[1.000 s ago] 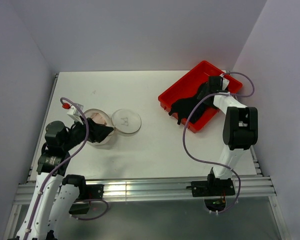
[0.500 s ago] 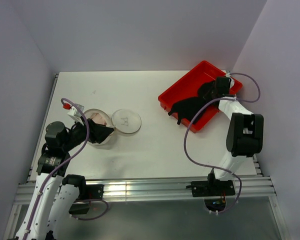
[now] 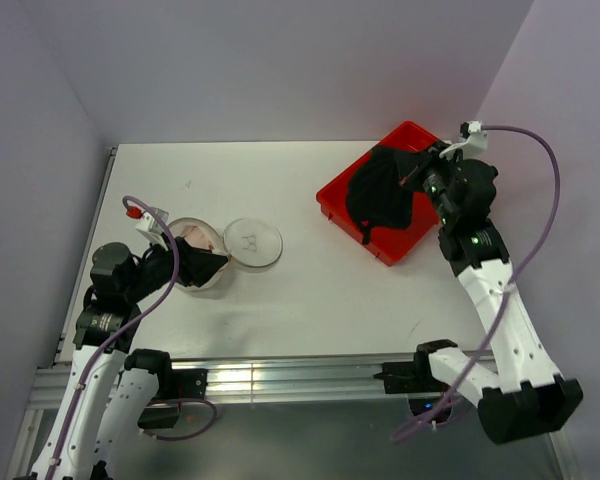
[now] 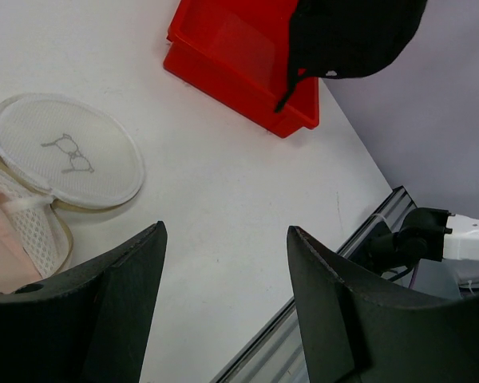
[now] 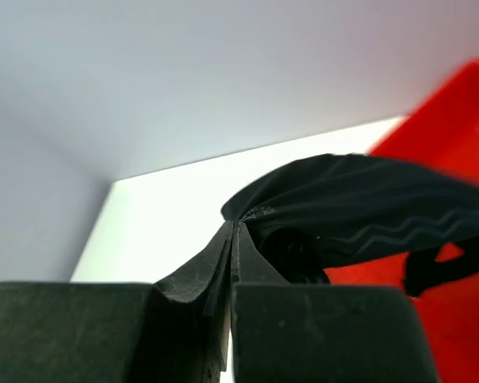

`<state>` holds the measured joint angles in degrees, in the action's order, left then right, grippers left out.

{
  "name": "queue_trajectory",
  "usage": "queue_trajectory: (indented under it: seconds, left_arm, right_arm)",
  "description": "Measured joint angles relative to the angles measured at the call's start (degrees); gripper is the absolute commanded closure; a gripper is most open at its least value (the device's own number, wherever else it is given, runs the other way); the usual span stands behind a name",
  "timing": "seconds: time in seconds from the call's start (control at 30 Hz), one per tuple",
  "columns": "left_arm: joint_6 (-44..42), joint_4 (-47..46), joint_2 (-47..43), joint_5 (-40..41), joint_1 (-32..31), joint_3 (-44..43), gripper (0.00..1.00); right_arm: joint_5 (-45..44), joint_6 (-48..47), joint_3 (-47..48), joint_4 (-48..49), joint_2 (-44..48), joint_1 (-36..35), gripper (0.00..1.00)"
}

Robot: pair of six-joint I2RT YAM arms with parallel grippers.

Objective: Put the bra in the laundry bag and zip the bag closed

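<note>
The black bra (image 3: 380,195) hangs in the air above the red tray, bunched, with a strap dangling. My right gripper (image 3: 412,172) is shut on its edge; in the right wrist view the fingertips (image 5: 235,227) pinch the bra (image 5: 367,203) fabric. The white mesh laundry bag (image 3: 192,232) stands at the left, with its round lid (image 3: 252,242) lying flat open beside it. My left gripper (image 3: 218,265) is open at the bag's near rim, holding nothing. In the left wrist view the lid (image 4: 64,152) and the bag (image 4: 24,231) are at the left.
The red tray (image 3: 340,190) sits at the back right of the table, near the right wall. Pale pink fabric (image 4: 0,263) shows inside the bag. The table's front rail (image 4: 319,319) runs well away from my left gripper (image 4: 226,231).
My right gripper has shut on the bra and lifted it off the tray, and the right arm has risen. The left arm, bag and lid have not moved.
</note>
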<state>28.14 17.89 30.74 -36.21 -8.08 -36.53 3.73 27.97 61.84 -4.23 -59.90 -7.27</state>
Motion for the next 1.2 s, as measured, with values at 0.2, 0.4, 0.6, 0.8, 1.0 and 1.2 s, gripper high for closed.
queue_trajectory:
  seconds: [0.2, 0.4, 0.6, 0.8, 1.0, 1.2]
  left_arm:
    - [0.0, -0.02, 0.48, 0.0, 0.0, 0.04, 0.32]
    - [0.46, -0.35, 1.16, -0.02, 0.0, 0.22, 0.3]
    - [3.63, -3.78, 3.78, -1.22, -0.42, 1.49, 0.28]
    - [6.91, -6.19, 8.61, 2.29, -8.37, 1.55, 0.28]
    - [9.77, -9.97, 18.32, 13.44, -23.32, 0.7, 0.35]
    - [12.76, -14.97, 32.09, 25.53, -30.12, -2.21, 0.43]
  right_arm:
    - [5.95, -1.62, 0.02, -5.38, 10.32, -7.67, 1.0]
    - [9.88, -0.83, -14.08, -6.08, 15.91, -13.75, 0.49]
    - [8.11, 0.09, -26.88, -13.31, 12.31, -13.99, 0.32]
    - [6.67, 0.26, -27.21, -13.49, 14.71, -13.99, 0.35]
    - [5.95, 0.63, -27.54, -11.3, 14.47, -15.54, 0.45]
    - [4.28, 0.79, -28.87, -9.49, 15.06, -17.79, 0.57]
